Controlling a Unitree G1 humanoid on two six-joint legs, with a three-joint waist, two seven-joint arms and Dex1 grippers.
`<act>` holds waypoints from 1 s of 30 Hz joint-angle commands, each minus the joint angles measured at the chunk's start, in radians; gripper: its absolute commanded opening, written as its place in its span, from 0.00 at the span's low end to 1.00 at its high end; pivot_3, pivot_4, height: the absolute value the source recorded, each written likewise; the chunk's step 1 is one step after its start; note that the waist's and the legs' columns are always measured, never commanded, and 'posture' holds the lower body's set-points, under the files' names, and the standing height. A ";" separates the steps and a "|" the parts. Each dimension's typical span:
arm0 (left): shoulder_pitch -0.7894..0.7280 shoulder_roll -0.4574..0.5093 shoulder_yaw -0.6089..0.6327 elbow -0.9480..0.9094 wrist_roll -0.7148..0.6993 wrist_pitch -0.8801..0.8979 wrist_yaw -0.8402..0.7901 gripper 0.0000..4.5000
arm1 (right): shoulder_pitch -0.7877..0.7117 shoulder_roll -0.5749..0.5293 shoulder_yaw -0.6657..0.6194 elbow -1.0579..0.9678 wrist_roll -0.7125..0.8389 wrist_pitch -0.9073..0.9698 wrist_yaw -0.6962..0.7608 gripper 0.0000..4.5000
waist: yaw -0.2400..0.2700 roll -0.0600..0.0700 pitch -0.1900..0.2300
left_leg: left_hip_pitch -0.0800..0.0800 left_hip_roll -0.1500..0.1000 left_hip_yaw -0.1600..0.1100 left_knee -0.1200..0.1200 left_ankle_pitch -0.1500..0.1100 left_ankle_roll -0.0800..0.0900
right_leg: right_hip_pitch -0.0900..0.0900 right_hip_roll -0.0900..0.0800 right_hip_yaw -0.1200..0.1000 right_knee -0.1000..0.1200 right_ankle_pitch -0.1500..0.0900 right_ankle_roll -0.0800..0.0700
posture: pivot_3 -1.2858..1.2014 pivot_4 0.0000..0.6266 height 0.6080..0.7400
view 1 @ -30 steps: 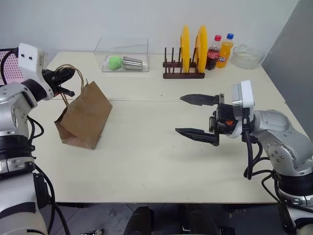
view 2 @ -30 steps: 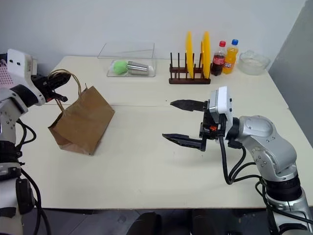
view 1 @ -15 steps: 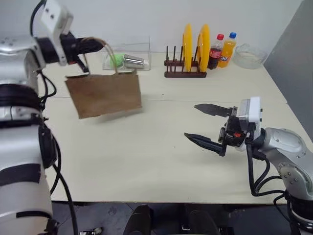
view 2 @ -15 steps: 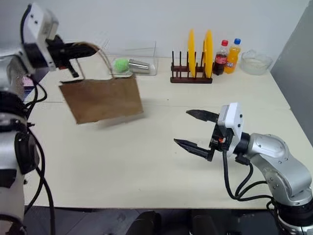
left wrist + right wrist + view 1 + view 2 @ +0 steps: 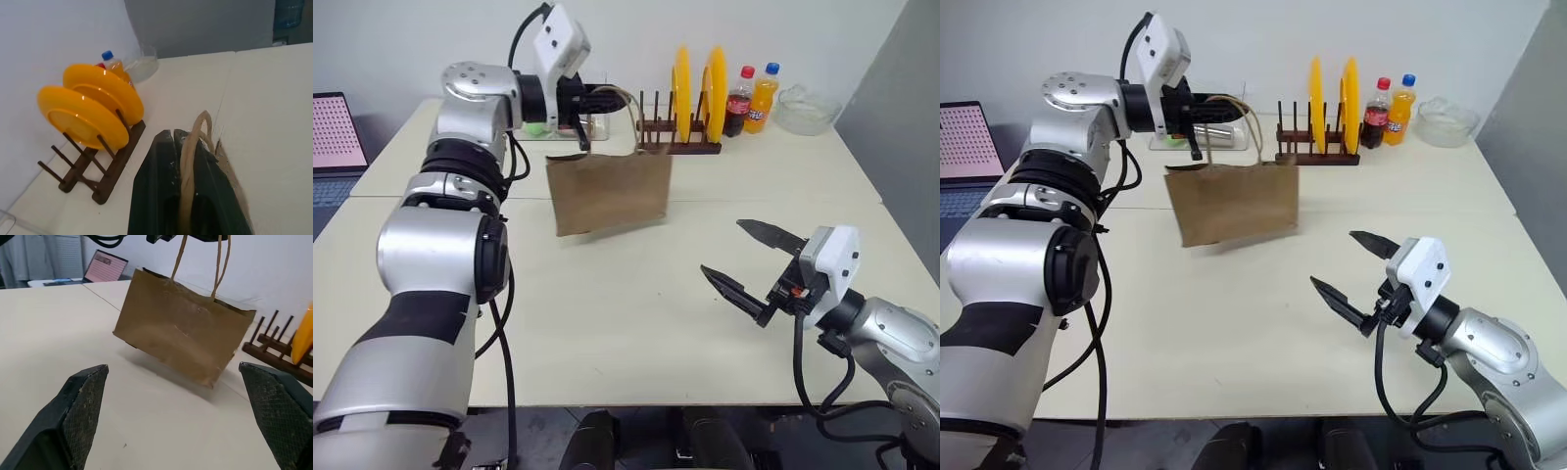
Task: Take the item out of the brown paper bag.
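The paper bag (image 5: 609, 191) is plain kraft brown with paler tan handles (image 5: 628, 108). The desk (image 5: 607, 304) is cream. At its far side two bright yellow plates (image 5: 697, 93) stand in a dark brown rack (image 5: 680, 147), beside a red-capped dark cola bottle (image 5: 740, 103) and a blue-capped orange soda bottle (image 5: 764, 100). The far-left laptop screen (image 5: 335, 130) is pink-dotted.

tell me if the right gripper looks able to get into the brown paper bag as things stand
Probably not yet. The brown paper bag hangs by its handles from the shut left gripper, clear of the table. The right gripper is open, with bare table between, but the bag's mouth looks pressed flat.
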 commanded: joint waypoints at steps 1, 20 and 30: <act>-0.070 -0.031 0.020 -0.003 0.014 -0.045 0.037 0.01 | 0.036 0.005 -0.028 -0.080 -0.003 0.006 -0.043 1.00 | 0.001 0.000 0.000 | 0.000 0.000 0.000 0.000 0.000 0.000 | 0.000 0.000 0.000 0.000 0.000 0.000 | 0.52 0.24 1.00; -0.020 -0.150 -0.001 0.024 0.136 -0.147 0.113 0.01 | 0.110 0.025 0.044 -0.165 -0.027 0.007 -0.159 1.00 | -0.002 0.000 0.000 | 0.002 0.000 0.002 0.000 0.000 0.000 | 0.000 0.000 0.003 0.001 0.000 0.000 | 0.52 0.24 1.00; 0.024 -0.144 -0.034 0.024 0.204 -0.210 0.179 0.01 | 0.072 0.028 0.084 -0.165 -0.023 0.021 -0.200 1.00 | -0.001 0.000 0.000 | 0.002 0.000 0.002 0.001 0.000 0.000 | 0.000 0.000 0.002 0.002 0.000 0.000 | 0.52 0.24 1.00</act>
